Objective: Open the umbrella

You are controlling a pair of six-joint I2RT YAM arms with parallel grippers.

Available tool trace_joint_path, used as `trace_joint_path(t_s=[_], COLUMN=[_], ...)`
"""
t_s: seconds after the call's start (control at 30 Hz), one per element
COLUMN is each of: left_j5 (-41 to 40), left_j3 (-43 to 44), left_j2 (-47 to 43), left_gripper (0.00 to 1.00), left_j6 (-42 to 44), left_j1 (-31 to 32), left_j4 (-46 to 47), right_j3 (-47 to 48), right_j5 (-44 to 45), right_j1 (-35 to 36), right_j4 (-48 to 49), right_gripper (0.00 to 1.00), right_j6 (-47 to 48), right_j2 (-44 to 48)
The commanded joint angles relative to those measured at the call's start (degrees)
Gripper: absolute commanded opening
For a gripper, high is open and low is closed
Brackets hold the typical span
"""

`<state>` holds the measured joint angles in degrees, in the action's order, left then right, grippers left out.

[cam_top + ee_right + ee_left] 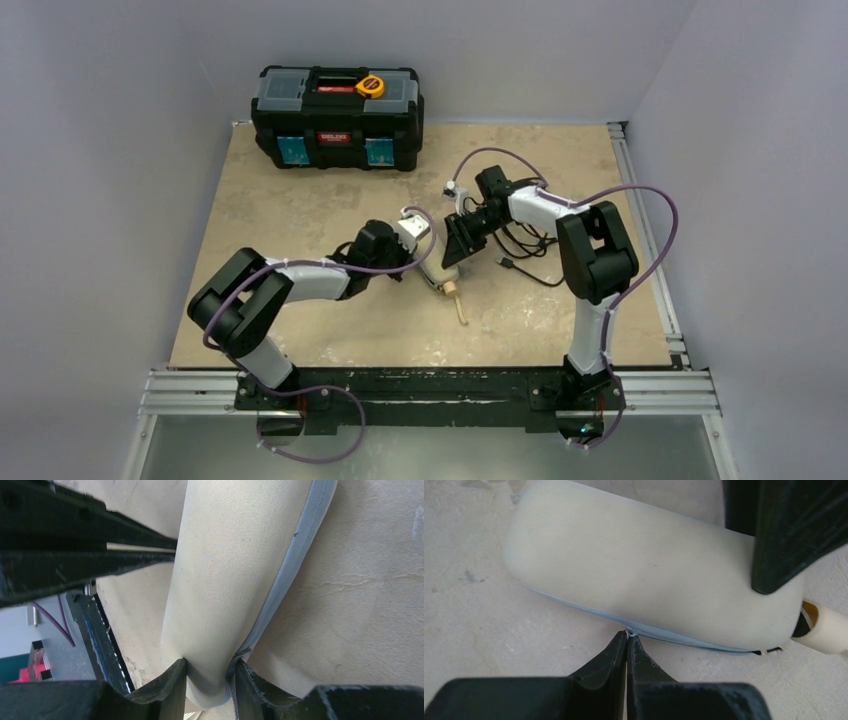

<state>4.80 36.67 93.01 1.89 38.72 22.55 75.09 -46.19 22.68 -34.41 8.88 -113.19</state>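
The umbrella (432,252) lies folded in its beige cover at the table's middle, with the cream handle (451,288) and tan strap (461,312) pointing towards me. In the left wrist view the cover (649,575) has a grey-blue zipper (684,639) along its near side. My left gripper (628,642) is shut on the small zipper pull (629,631). The cream handle (826,627) pokes out at the right. My right gripper (210,680) is shut on the near end of the cover (235,580), pinching the fabric. One of its fingers (794,530) shows in the left wrist view.
A black toolbox (337,118) with a yellow tape measure (370,86) on top stands at the back left. A loose black cable (525,258) lies on the table beside the right arm. Metal rails (640,230) run along the right edge.
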Motion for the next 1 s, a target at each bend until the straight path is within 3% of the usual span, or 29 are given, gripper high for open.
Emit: trace_joint_path(t_s=[0.0, 0.1, 0.23, 0.3, 0.43, 0.57, 0.77, 0.97], left_j5=[0.6, 4.0, 9.1, 10.0, 13.7, 15.0, 15.1, 15.2], left_j3=[6.8, 10.3, 8.8, 7.7, 4.5, 4.3, 5.4, 4.9], left_j2=[-0.4, 0.6, -1.1, -2.3, -3.8, -2.9, -1.1, -0.5], left_gripper=[0.0, 0.0, 0.0, 0.0, 0.0, 0.0, 0.0, 0.0], left_j6=[-4.7, -7.8, -10.0, -12.9, -17.3, -21.1, -23.1, -24.9], left_j1=[-4.8, -7.4, -7.5, -7.5, -7.5, -7.5, -7.4, -7.5], left_j4=[-3.5, -8.5, -9.2, -10.9, -10.7, -10.3, -9.5, -10.0], right_j3=[1.1, 3.0, 6.2, 7.6, 10.2, 12.3, 2.7, -6.5], right_j5=[4.7, 6.3, 11.2, 13.9, 17.8, 18.2, 21.3, 25.8], right_j1=[0.2, 0.1, 0.1, 0.2, 0.2, 0.2, 5.9, 11.6], right_j4=[-5.0, -7.6, -8.2, -7.8, -7.5, -5.9, 4.9, 14.5], right_gripper=[0.11, 0.1, 0.21, 0.31, 0.72, 0.89, 0.9, 0.8], right_j6=[8.1, 13.0, 17.8, 19.1, 20.7, 17.3, 16.0, 20.3], right_j2=[-1.3, -1.4, -0.8, -0.4, 0.7, 4.6, 15.0, 17.7])
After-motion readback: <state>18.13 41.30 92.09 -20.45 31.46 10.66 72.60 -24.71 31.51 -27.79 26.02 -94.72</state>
